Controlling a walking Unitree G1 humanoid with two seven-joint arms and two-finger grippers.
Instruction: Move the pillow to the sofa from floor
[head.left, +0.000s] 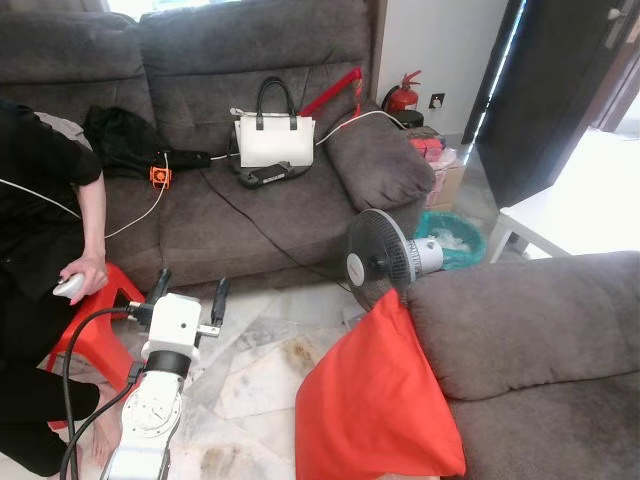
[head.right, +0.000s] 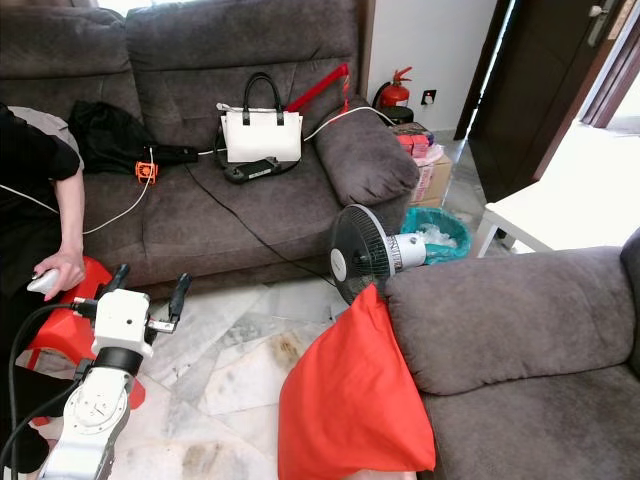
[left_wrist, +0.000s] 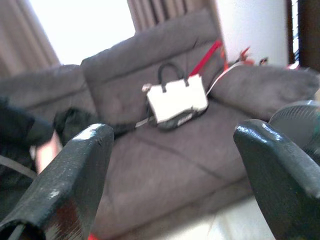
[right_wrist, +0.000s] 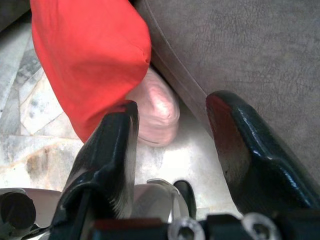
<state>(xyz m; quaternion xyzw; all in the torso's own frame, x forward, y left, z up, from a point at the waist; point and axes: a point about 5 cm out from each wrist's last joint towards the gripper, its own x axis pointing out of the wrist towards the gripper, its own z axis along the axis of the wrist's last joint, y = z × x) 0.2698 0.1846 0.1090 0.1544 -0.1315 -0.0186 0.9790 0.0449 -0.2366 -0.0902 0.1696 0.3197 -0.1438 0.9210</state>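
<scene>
pillow (head.left: 375, 405) on floor (head.left: 250, 370), leaning vs near sofa (head.left: 530, 330) | L claw (head.left: 188, 292) agape, empty, raised | R claw (right_wrist: 170, 145) agape, empty, low by pillow | tip: 2 claws, pinch edges, lift

Left arm (head.left: 150, 410) is silver-white, round-jointed, with a boxy white wrist block. A black cable (head.left: 75, 350) loops beside it. Left gripper (head.left: 190, 290) wears two long black fingers (left_wrist: 70, 180), glossy and scuffed pale at the edges. Right gripper (right_wrist: 172, 150) shows the same shiny black fingers (right_wrist: 250, 155), screws along the base.
</scene>
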